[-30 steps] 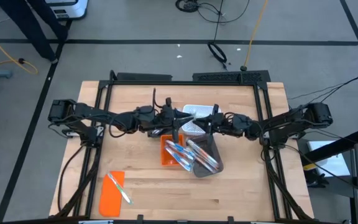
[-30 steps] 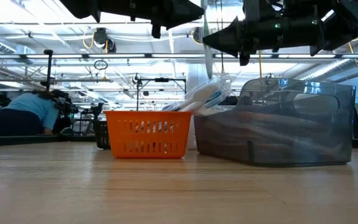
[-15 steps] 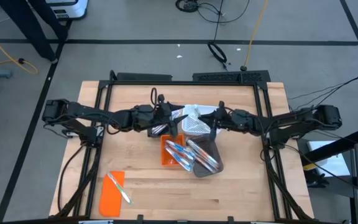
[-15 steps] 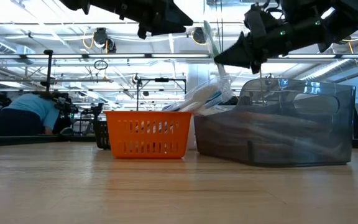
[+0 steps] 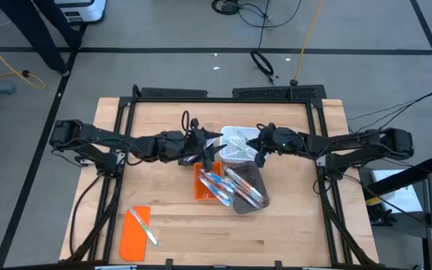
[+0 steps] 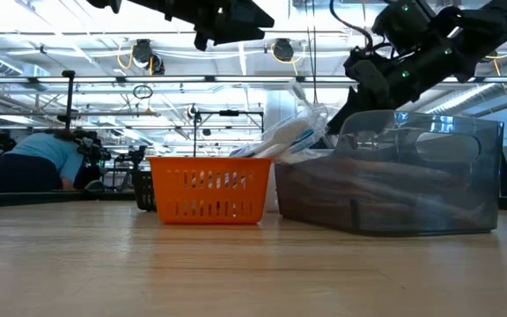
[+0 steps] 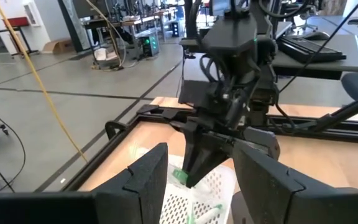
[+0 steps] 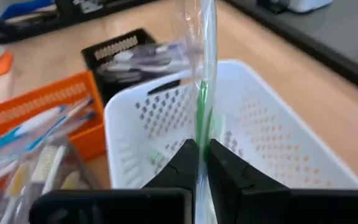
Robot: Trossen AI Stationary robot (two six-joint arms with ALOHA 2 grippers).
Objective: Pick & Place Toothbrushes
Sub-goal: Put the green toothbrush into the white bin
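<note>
My right gripper (image 8: 197, 163) is shut on a clear-wrapped toothbrush with a green accent (image 8: 202, 74), over the white perforated basket (image 5: 235, 142). It also shows in the high view (image 5: 258, 152) and the low view (image 6: 337, 114). My left gripper (image 5: 214, 148) hangs open and empty just left of that basket (image 7: 201, 152). More toothbrushes (image 5: 220, 184) lie across the orange basket (image 5: 201, 187) and in the grey bin (image 5: 247, 191). One toothbrush (image 5: 145, 228) lies on the flat orange lid (image 5: 135, 234) near the front left. My right gripper pinches the toothbrush's handle (image 8: 200, 138) between its two fingers. The fingers slant down from the table's right side. The toothbrush stands roughly upright (image 6: 304, 88) and runs on ahead of the fingers, over the white basket (image 8: 272, 143). Whether its lower end touches the basket is hidden.
A small black bin (image 8: 126, 53) stands beside the white basket, by the orange basket (image 8: 36, 106). The grey translucent bin (image 6: 394, 176) and the orange basket (image 6: 208, 189) stand side by side mid-table. A person (image 6: 38, 158) bends over far behind the table.
My right gripper has tipped from level to slanting down and has gone a little toward the far edge, over the white basket. The toothbrush in it has come lower and stays roughly upright.
</note>
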